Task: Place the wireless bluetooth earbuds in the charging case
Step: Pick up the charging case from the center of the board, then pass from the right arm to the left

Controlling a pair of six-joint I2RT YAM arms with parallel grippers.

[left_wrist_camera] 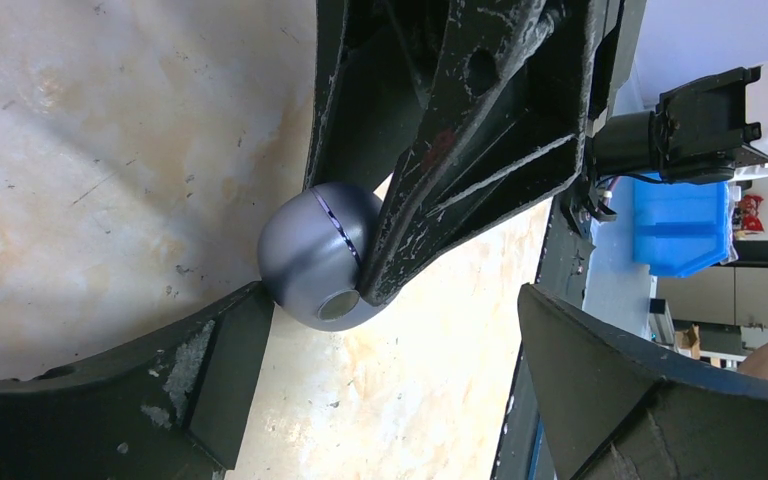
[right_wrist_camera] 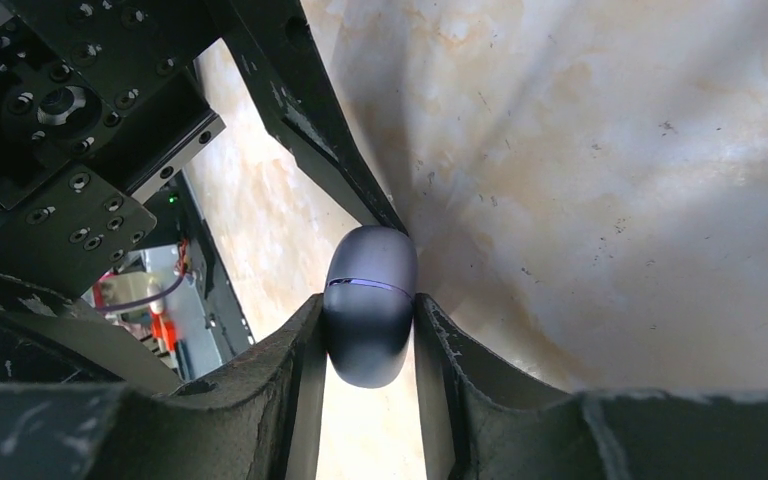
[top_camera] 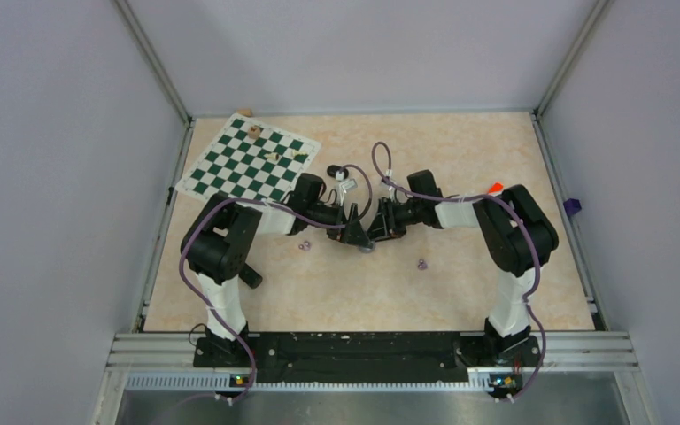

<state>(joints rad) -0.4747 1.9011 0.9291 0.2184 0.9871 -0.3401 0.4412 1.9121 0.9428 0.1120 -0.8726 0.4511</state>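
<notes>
A dark grey oval charging case (right_wrist_camera: 368, 310) is clamped between my right gripper's (right_wrist_camera: 368, 345) two fingers, its lid down with a thin purple seam showing. In the top view the right gripper (top_camera: 379, 232) and left gripper (top_camera: 352, 232) meet at the table's middle over the case (top_camera: 366, 247). My left gripper (left_wrist_camera: 390, 400) is open wide and empty; its left finger (left_wrist_camera: 190, 370) touches the case (left_wrist_camera: 310, 265). Two pale purple earbuds lie on the table, one on the left (top_camera: 303, 246) and one on the right (top_camera: 421, 263). I cannot make out the black earbuds.
A green and white chess mat (top_camera: 250, 159) with a few pieces lies at the back left. A small dark thing (top_camera: 332, 170) lies behind the grippers. A red object (top_camera: 496, 188) sits by the right arm. Metal rails edge the table.
</notes>
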